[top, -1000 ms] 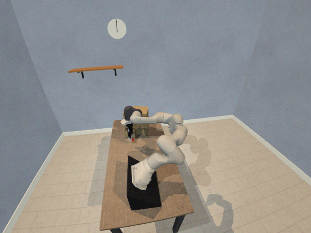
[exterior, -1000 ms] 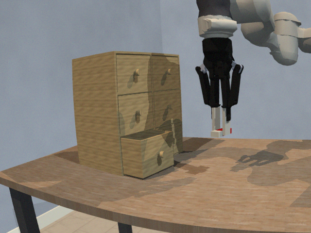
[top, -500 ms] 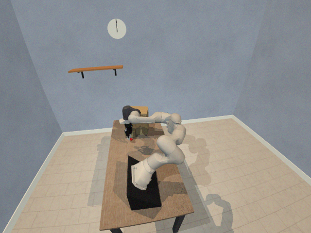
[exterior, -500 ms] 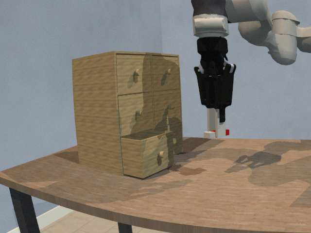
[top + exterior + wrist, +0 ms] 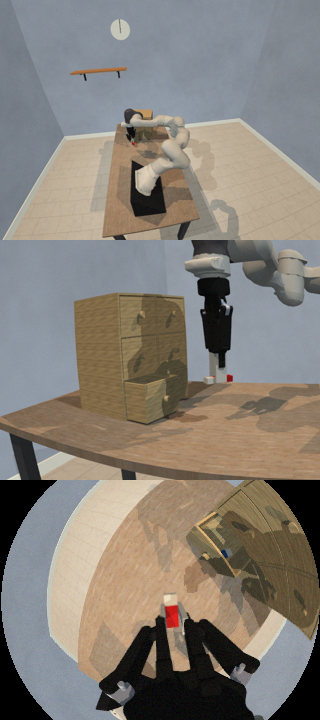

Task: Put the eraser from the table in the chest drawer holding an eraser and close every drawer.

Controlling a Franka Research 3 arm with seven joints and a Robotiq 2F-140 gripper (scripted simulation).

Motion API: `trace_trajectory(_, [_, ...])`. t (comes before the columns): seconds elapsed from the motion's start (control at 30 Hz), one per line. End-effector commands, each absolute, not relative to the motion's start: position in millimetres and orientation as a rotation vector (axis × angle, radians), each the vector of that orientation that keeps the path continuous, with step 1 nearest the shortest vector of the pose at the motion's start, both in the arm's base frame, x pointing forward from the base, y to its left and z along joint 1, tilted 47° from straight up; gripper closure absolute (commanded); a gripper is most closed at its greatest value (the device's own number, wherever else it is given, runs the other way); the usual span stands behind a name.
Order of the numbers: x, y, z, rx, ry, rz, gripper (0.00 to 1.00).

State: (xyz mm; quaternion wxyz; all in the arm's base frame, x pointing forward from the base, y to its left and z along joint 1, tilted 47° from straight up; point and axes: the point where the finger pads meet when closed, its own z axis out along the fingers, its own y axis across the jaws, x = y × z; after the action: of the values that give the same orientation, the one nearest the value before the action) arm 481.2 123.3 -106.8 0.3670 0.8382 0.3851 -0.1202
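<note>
My gripper [image 5: 131, 139] [image 5: 218, 374] [image 5: 171, 609] points down and is shut on a red and white eraser [image 5: 132, 142] [image 5: 209, 380] [image 5: 171, 615], held crosswise low over the table [image 5: 121, 206] [image 5: 232, 433]. The wooden chest [image 5: 146, 113] [image 5: 98, 343] [image 5: 280, 540] stands at the far end of the table, to the left of the gripper in the exterior view. Its bottom left drawer [image 5: 147, 395] [image 5: 212, 534] is pulled out part way. In the wrist view a small blue thing [image 5: 226, 554] lies inside it. The upper drawers look pushed in.
The arm's black base [image 5: 147, 204] sits on the near half of the table. The arm reaches over the middle of the table toward the chest. The table's edges lie close behind and beside the chest.
</note>
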Motion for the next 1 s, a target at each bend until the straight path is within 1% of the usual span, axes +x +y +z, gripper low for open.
trace_trajectory(0.0, [483,126,-109,2.212,0.811,-0.218,0.89])
trace_trajectory(0.03, [483,126,-109,2.212,0.811,-0.218,0.89])
trace_trajectory(0.07, [485,130,-115,2.25,0.672,-0.159,0.89])
trace_trajectory(0.23, [485,130,-115,2.25,0.672,-0.159,0.89])
trace_trajectory(0.27, [487,135,-120,2.279,0.542,-0.103,0.89])
trace_trajectory(0.43, [487,135,-120,2.279,0.542,-0.103,0.89])
trace_trajectory(0.47, [488,138,-125,2.3,0.423,-0.052,0.89])
trace_trajectory(0.63, [488,138,-125,2.3,0.423,-0.052,0.89])
trace_trajectory(0.67, [489,142,-129,2.314,0.316,-0.006,0.89])
trace_trajectory(0.97, [490,144,-133,2.322,0.222,0.035,0.89])
